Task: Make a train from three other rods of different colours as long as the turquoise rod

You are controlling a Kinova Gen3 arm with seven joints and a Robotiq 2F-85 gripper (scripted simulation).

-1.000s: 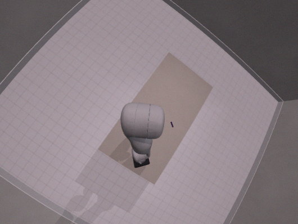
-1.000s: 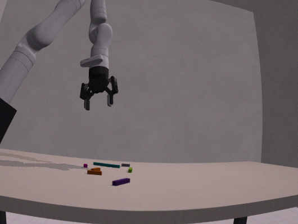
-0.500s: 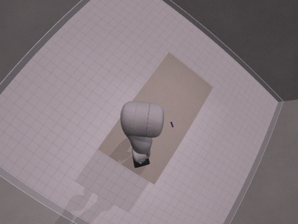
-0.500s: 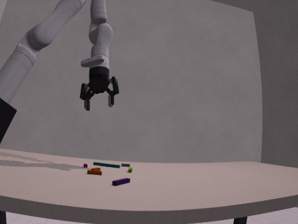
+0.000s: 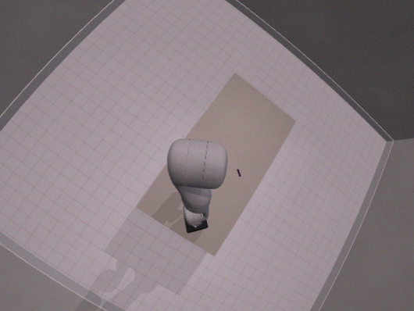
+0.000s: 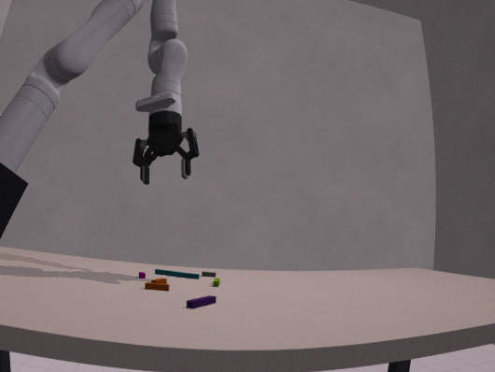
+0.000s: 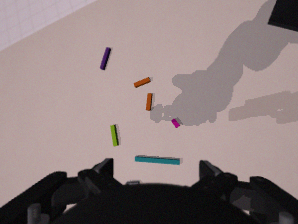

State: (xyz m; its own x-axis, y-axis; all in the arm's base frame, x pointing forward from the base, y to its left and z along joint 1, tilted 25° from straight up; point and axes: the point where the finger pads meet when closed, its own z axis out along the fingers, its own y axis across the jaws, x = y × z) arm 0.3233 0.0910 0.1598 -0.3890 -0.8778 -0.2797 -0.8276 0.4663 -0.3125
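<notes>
Jaws of the black two-finger gripper [image 6: 165,177] [image 7: 156,167] released, above the beige rectangular bench [image 5: 250,117] [image 6: 327,313] [image 7: 60,100]; purple square-section rod [image 5: 239,173] [image 6: 201,302] [image 7: 105,58] near one long edge; lettering: none legible.

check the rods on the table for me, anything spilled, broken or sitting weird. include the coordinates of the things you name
Nothing stands out as odd. The slim purple rod [image 5: 239,173] [image 6: 201,302] [image 7: 105,58], two short orange rods and long turquoise rod [image 6: 176,274] [image 7: 157,160] lie flat, scattered at different angles, with no visible damage or spill. The grey rod [image 6: 208,274] is mostly hidden in the wrist view.
</notes>
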